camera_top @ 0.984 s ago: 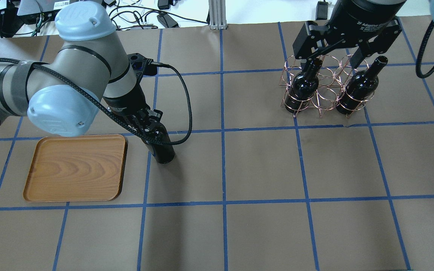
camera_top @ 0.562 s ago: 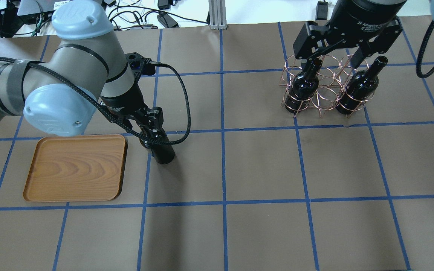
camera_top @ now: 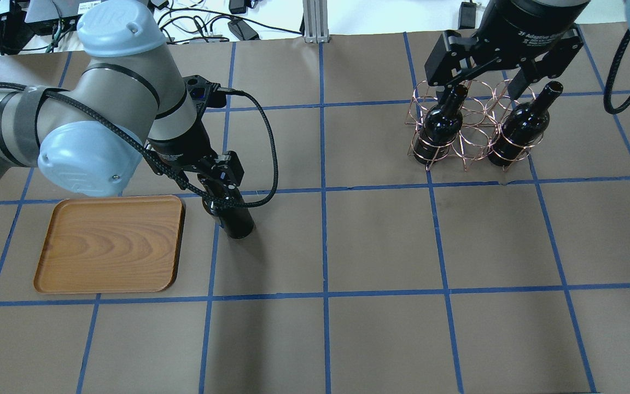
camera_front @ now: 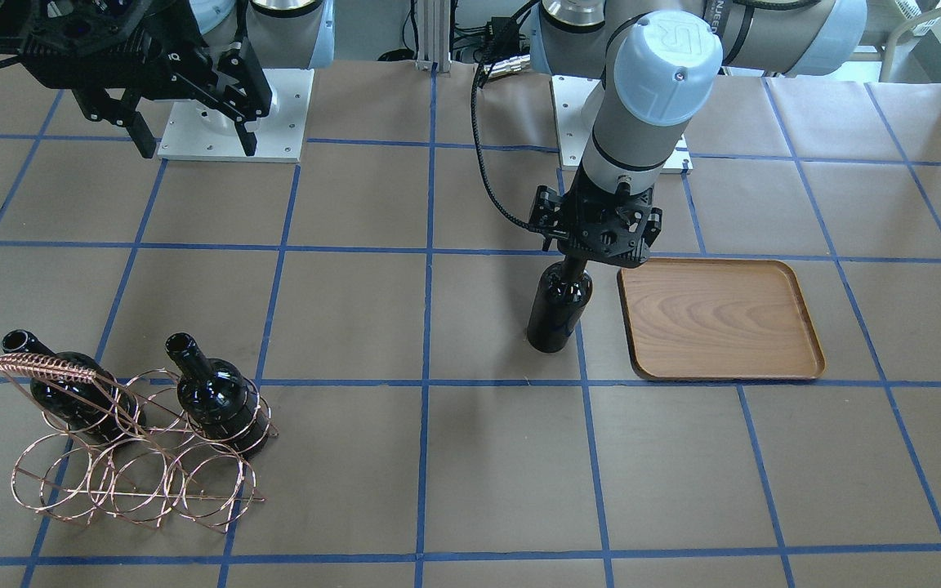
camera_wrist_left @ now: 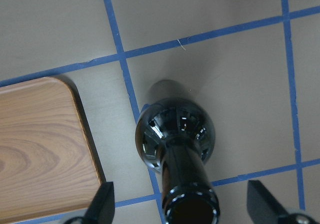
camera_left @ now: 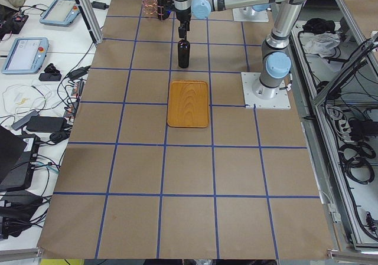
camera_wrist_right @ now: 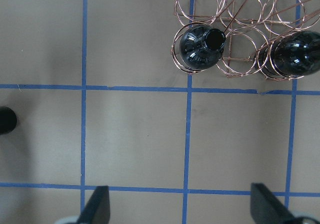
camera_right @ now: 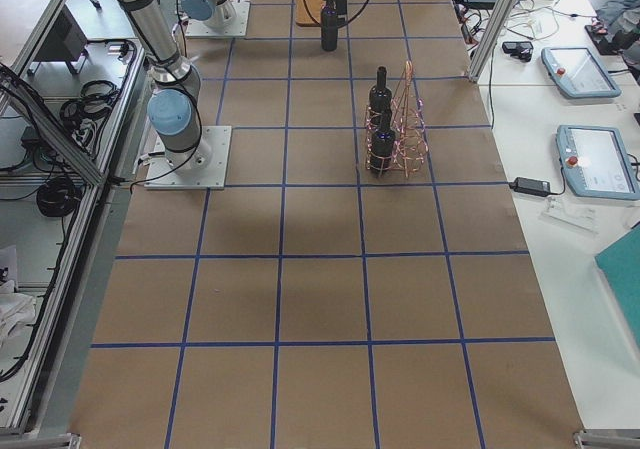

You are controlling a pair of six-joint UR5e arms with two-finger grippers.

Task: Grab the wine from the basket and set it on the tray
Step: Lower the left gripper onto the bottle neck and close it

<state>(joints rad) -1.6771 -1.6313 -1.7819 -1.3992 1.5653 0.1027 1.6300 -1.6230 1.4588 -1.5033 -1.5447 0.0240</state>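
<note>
One wine bottle [camera_top: 237, 220] stands on the surface [camera_top: 380, 246] just beside the tray [camera_top: 110, 243], not yet on it, left fingers [camera_wrist_left: 103, 204] spread wide around its neck; two more bottles [camera_top: 439, 128] wait in the far-edge basket [camera_top: 476, 143], right fingers [camera_wrist_right: 98, 204] parted, empty.

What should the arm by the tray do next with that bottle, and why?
Probably shut the left tool on the neck of the wine. Its fingers stand open either side of it, and the wine stands on the table beside the tray, not on it.
</note>
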